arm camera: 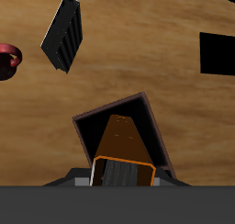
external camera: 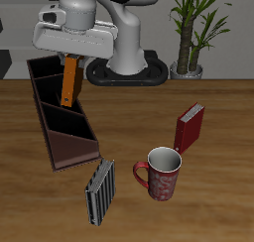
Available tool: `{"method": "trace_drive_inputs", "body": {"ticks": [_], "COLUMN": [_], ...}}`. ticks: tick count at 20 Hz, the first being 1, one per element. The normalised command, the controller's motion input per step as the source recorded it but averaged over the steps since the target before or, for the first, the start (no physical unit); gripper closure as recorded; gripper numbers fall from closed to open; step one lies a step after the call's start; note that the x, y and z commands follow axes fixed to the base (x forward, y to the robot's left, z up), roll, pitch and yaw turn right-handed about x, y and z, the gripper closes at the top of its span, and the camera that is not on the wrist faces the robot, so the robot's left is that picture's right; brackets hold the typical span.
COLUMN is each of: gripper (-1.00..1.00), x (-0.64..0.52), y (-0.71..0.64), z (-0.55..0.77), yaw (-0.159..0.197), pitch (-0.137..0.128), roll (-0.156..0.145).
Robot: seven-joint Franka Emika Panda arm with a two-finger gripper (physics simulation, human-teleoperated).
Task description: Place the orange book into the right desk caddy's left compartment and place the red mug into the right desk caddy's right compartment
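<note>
Pinching the orange book (external camera: 68, 80), your hand (arm camera: 122, 163) hangs over the right desk caddy (external camera: 60, 117); releasing off-centre could catch a divider and tip it out.

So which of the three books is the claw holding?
The orange book, clamped upright in the gripper over the right desk caddy. The dark red book and the striped book stand untouched on the table.

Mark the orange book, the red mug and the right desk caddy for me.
orange book (external camera: 68, 80), exterior view: cover, below the gripper.
red mug (external camera: 163, 180), exterior view: outer wall.
right desk caddy (external camera: 65, 147), exterior view: long side wall.
</note>
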Motion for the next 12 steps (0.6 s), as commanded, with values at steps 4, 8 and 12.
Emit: {"method": "trace_drive_inputs", "body": {"ticks": [4,8,12], "gripper": [1.0,1.0,1.0], "x": [0.06,0.08,0.1], "y": [0.0,-0.03,-0.03], "z": [-0.1,-0.18,-0.25], "yaw": [-0.017,-0.011,-0.029], "pitch": [0.012,0.019,0.028], "roll": [-0.009,-0.012,-0.017]}}
